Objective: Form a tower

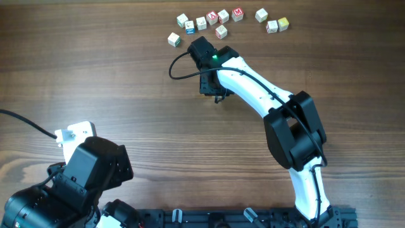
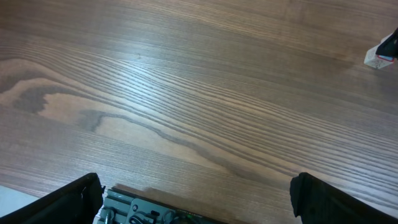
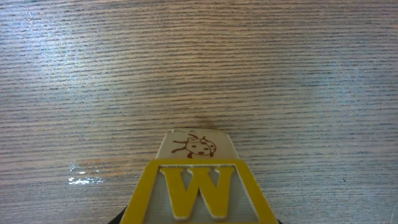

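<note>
On the wood tabletop (image 1: pixel 114 82) the tower (image 3: pixel 199 186) sits centrally under the right arm (image 1: pixel 253 88), near the far loose cubes (image 1: pixel 215 19). The left fingers (image 2: pixel 68 202) gape wide. The right fingers are hidden, so I cannot tell their grip. A skewed release could topple the tower.

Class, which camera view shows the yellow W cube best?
Right wrist: the W cube fills the bottom, letter and ladybird drawing plain. Overhead hides it beneath the right gripper. Left wrist shows nothing recognisable of it.
</note>
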`<action>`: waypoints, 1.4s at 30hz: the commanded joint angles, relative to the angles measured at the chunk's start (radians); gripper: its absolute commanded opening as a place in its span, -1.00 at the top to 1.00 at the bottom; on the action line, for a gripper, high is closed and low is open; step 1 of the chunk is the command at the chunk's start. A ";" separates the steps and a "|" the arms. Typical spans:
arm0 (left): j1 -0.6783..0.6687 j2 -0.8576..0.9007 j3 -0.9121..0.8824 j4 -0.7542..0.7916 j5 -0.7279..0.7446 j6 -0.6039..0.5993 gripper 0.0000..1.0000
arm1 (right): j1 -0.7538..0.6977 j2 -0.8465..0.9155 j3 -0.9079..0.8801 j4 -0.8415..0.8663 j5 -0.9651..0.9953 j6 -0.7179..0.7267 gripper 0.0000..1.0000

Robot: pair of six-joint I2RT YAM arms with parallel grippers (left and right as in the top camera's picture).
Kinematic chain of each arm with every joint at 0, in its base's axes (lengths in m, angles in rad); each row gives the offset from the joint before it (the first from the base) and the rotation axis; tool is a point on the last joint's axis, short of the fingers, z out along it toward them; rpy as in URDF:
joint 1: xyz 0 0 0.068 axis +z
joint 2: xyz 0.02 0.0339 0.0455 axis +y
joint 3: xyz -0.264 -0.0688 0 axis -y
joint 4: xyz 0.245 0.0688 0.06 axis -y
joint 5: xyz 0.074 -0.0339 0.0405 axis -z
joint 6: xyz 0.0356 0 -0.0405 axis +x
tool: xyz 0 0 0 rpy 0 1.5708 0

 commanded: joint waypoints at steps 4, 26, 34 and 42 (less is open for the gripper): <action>0.005 -0.001 -0.001 0.002 -0.002 -0.010 -1.00 | 0.000 0.012 -0.005 -0.021 -0.021 0.003 0.52; 0.005 -0.001 -0.001 0.002 -0.002 -0.010 -1.00 | 0.000 -0.027 0.026 -0.048 -0.030 -0.023 0.60; 0.005 -0.001 -0.001 0.002 -0.002 -0.010 -1.00 | 0.000 -0.057 0.026 -0.046 -0.026 -0.078 0.59; 0.005 -0.001 -0.001 0.002 -0.002 -0.010 -1.00 | 0.000 -0.059 0.026 -0.063 -0.031 -0.138 0.66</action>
